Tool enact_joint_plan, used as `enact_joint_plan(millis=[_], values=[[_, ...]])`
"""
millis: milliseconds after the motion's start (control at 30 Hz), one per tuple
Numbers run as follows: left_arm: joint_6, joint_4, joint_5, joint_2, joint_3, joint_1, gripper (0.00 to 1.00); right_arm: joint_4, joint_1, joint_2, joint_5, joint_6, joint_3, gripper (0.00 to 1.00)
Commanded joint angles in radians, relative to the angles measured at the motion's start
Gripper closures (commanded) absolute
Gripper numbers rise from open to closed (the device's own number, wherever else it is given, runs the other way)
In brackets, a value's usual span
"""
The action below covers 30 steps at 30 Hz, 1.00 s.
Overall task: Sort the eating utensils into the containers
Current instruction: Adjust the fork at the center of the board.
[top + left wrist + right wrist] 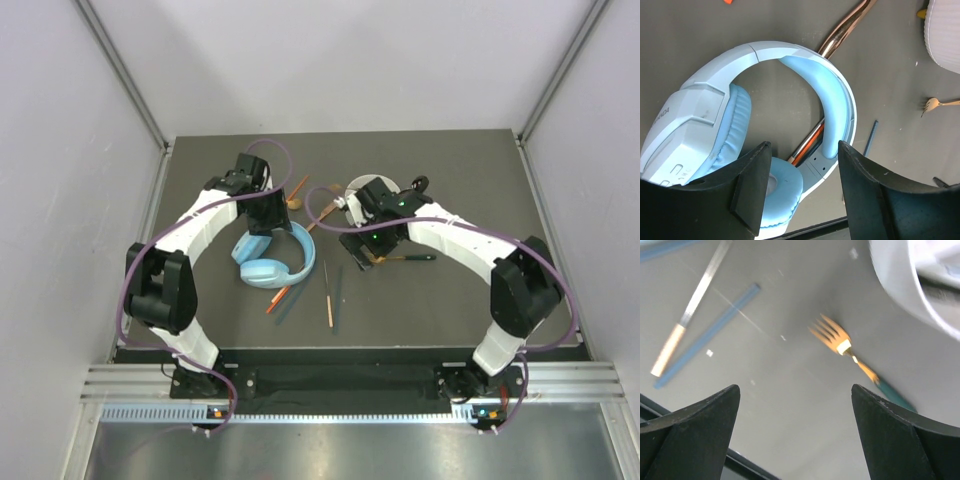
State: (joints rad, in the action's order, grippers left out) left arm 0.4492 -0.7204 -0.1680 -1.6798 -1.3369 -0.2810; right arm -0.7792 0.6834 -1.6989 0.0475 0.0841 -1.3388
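Containers number one: a round white holder [357, 186] at the far middle of the dark table [450, 300], mostly covered by the right arm. The right wrist view shows only its outer wall and a dark streak inside, so I cannot tell what it holds.

Loose utensils counted from above:
- Four orange-tipped chopsticks: one [298, 186] far of the light blue headphones [275, 258], two [277, 299] at their near edge, and one with a silver upper half [327, 302] further right.
- Two dark teal chopsticks: one [293, 301] beside the near orange ones, the other [338, 285] beside the silver-and-orange one.
- One gold fork with a teal handle [842, 342], just near of the holder.
- One bronze spoon [293, 203], whose coppery handle [845, 31] runs under the headband.

The left gripper [802, 152] hangs over the headphones with its fingers spread and grasping nothing. The right gripper [795, 400] is spread wide over bare table near the fork, also empty.
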Motion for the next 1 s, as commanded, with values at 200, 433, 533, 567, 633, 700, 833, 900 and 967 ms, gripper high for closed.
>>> enact_joint_plan(millis=[200,433,533,567,633,700,833,900,967], values=[[-0.001,0.016,-0.034,0.008,-0.001,0.006,0.39,-0.069,-0.056,-0.041,-0.261,0.01,0.05,0.06],[-0.001,0.012,-0.039,0.006,0.007,0.005,0.39,-0.016,-0.073,-0.126,-0.313,0.048,0.05,0.05],[0.002,0.01,-0.042,0.005,0.004,0.005,0.39,0.009,-0.088,-0.146,-0.287,0.049,0.064,0.05],[0.003,0.01,-0.045,0.003,0.004,0.005,0.39,0.011,-0.099,-0.153,-0.278,0.051,0.075,0.05],[0.003,0.01,-0.045,0.003,0.004,0.005,0.39,0.018,-0.108,-0.157,-0.264,0.052,0.085,0.05],[0.003,0.01,-0.047,0.002,0.008,0.005,0.39,0.029,-0.122,-0.156,-0.259,0.051,0.101,0.05],[0.003,0.01,-0.05,0.0,0.01,0.005,0.39,0.04,-0.146,-0.157,-0.235,0.052,0.127,0.05],[0.003,0.012,-0.051,-0.003,0.008,0.005,0.39,0.049,-0.156,-0.16,-0.203,0.052,0.139,0.05],[0.003,0.012,-0.057,-0.004,0.005,0.005,0.39,0.061,-0.16,-0.159,-0.173,0.059,0.153,0.05]])
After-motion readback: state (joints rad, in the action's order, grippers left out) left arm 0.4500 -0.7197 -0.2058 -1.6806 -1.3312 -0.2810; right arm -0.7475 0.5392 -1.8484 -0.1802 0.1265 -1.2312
